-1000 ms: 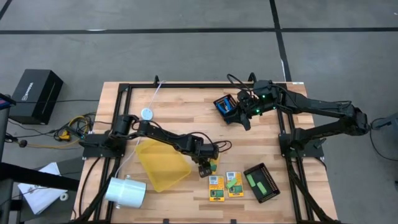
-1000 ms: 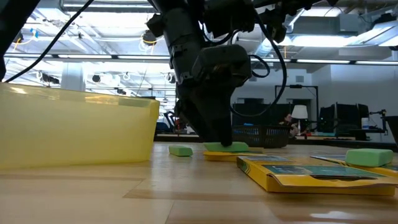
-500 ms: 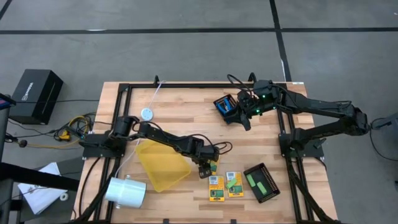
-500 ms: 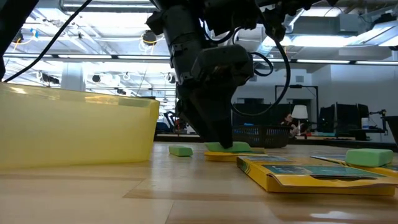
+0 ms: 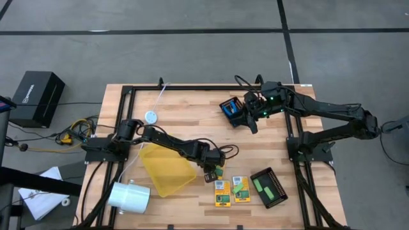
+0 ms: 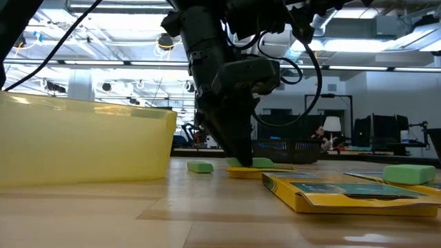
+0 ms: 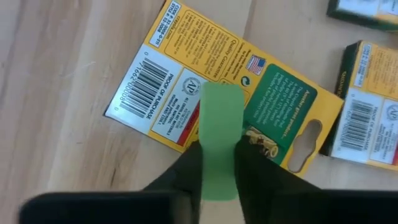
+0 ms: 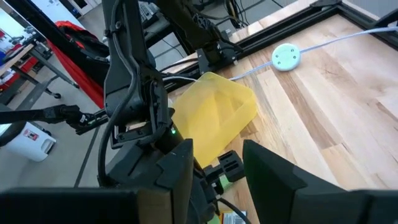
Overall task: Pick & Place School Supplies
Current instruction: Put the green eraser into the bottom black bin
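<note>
Since a second earlier, my left gripper (image 7: 218,171) had squeezed in and shifted a little. Its fingers (image 7: 186,174) pinched a green stick (image 7: 220,134) that lay on a yellow crayon box (image 7: 186,87), at about 6 o'clock on the table (image 5: 185,115). Two more boxes (image 5: 231,191) lay near, toward 5 o'clock. My right gripper (image 8: 217,171) waited high at about 1 o'clock with its fingers part way apart, holding nothing I could see.
</note>
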